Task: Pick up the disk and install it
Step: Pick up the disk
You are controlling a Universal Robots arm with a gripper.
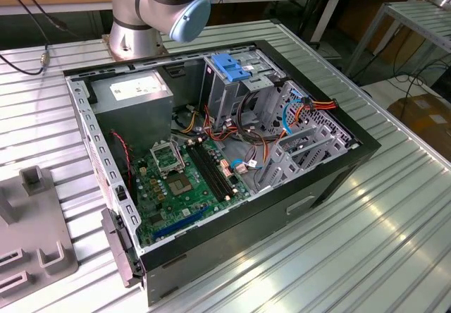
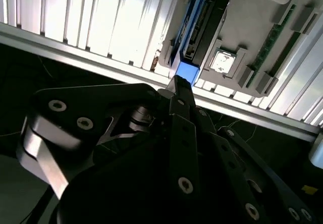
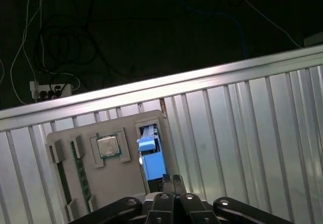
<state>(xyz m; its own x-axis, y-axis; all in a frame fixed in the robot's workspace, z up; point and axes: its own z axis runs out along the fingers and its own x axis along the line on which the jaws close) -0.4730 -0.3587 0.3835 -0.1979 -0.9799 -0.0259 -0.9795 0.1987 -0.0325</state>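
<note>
Tray (image 3: pixel 126 183): grey holder on the ribbed table;
Disk (image 3: pixel 151 158): on edge in the tray's slot, blue frame showing;
Claw (image 3: pixel 172 179): pinched narrow, empty, over one end of the disk;
Risk: if you descend like this, you'd likely strike the frame; a skewed grip could jam it

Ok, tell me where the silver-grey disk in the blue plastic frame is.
In both wrist views the disk sits in a slot of the grey holder tray on the ribbed metal table, beside the square silver processor chip.
</note>
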